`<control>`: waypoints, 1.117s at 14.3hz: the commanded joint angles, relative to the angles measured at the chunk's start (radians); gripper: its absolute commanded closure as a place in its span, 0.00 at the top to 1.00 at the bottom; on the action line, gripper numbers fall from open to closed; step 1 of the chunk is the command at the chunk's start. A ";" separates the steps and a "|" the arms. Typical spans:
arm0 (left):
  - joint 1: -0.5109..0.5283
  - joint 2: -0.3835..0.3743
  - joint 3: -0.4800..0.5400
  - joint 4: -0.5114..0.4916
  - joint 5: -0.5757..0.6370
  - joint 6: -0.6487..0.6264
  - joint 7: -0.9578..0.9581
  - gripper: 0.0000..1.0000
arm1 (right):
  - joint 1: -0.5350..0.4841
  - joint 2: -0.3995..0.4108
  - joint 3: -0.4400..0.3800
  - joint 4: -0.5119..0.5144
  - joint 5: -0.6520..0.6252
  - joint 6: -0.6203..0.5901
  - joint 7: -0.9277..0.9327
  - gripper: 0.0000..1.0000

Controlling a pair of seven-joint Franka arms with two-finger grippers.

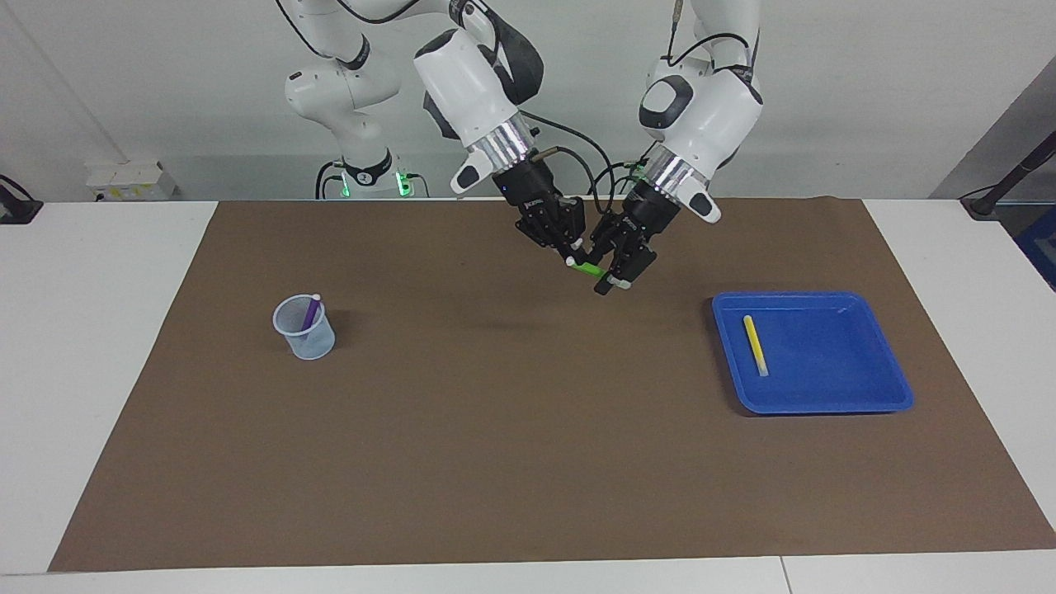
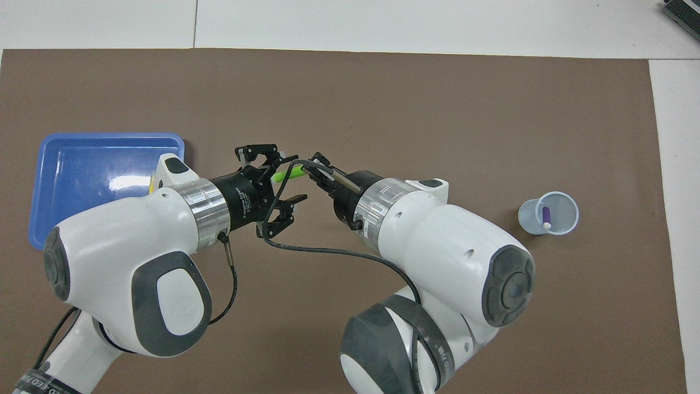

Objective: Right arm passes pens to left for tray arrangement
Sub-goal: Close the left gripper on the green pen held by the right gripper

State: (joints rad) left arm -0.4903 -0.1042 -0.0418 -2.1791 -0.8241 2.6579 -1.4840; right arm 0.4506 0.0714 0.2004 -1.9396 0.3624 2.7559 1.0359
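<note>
While clamped at one end by the right gripper (image 1: pixel 571 257), the green pen (image 1: pixel 589 268) hangs over the mat.
Light, stiff, slick; left gripper (image 1: pixel 615 276) straddles its free end, grip uncertain.

Green pen (image 1: pixel 589 269): held in the air over the brown mat, slanted. Yellow pen (image 1: pixel 754 344): lies flat in the blue tray (image 1: pixel 858 396), at the tray's end toward the right arm. Purple pen (image 1: pixel 311 312): stands tilted in the translucent cup (image 1: pixel 307 340).
</note>
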 commanded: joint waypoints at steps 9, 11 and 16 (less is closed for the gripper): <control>0.015 -0.038 0.019 0.012 -0.003 -0.125 0.013 0.36 | -0.010 0.002 0.010 -0.004 0.024 0.025 0.007 0.00; 0.025 -0.048 0.019 0.012 0.000 -0.154 0.027 0.23 | -0.010 0.002 0.008 -0.004 0.024 0.025 0.007 0.00; 0.030 -0.057 0.019 0.010 0.000 -0.181 0.028 0.00 | -0.013 0.002 0.010 -0.004 0.024 0.025 0.007 0.00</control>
State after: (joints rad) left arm -0.4636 -0.1271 -0.0171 -2.1540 -0.8237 2.5338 -1.4756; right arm 0.4522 0.0699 0.2062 -1.9429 0.3734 2.7557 1.0398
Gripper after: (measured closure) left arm 0.780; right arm 0.819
